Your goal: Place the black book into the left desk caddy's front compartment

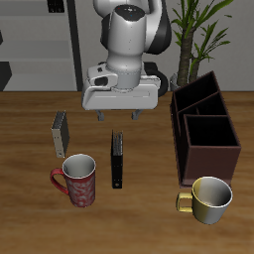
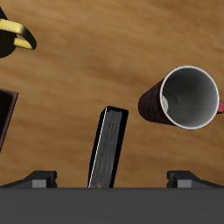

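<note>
the gripper [image 1: 120, 114] is hanging above the table [image 1: 30, 208] with its jaws spread wide and nothing between them; the black book [image 1: 117, 161] is lying just below and ahead of the fingertips, standing on its short bottom edge on the wood, its width running away from the hand toward the table's front edge; in the wrist view the black book [image 2: 107, 149] is sitting roughly midway between the two fingertips [image 2: 42, 179], its near end almost under the hand; the left desk caddy [image 1: 203, 124] is standing well off to one side of the hand, open-topped, its compartments looking empty; a red mug [image 1: 77, 183] is sitting near the book's far end, a yellow mug [image 1: 207, 197] beyond the caddy, and a grey book [image 1: 60, 134] is standing on the hand's other side; the book is looking thin, stiff and probably light, with smooth covers that may be slipping under a loose pinch; being balanced on edge, it is likely tipping over at a sideways nudge; the best hold is seeming to be across its thin dimension, pads on the two flat covers, near the middle of its width so it is not swinging when lifted.
</note>
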Robot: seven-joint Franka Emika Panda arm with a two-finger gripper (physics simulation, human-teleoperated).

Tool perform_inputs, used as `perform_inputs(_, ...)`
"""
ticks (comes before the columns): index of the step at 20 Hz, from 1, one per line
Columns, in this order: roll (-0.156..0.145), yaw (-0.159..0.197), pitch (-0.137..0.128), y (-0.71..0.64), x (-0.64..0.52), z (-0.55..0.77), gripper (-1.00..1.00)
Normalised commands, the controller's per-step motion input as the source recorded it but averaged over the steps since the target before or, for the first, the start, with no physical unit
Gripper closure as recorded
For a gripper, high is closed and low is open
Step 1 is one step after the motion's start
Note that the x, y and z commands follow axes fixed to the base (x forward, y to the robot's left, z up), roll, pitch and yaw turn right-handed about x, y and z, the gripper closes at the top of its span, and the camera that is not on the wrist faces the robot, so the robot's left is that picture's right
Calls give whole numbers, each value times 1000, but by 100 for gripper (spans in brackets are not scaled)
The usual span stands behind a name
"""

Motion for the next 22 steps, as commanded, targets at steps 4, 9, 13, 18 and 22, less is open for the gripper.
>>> perform_inputs(4,-14,-13,-12,-48,-52,-86,-100)
perform_inputs(9,-7,-17,2,-54,17,-115,-100)
perform_inputs(13,13,1,16,134,10,-243,-100)
perform_inputs(18,7,-7,20,59,16,-146,-100)
perform_inputs(22,-11,0,37,-54,37,-201,-100)
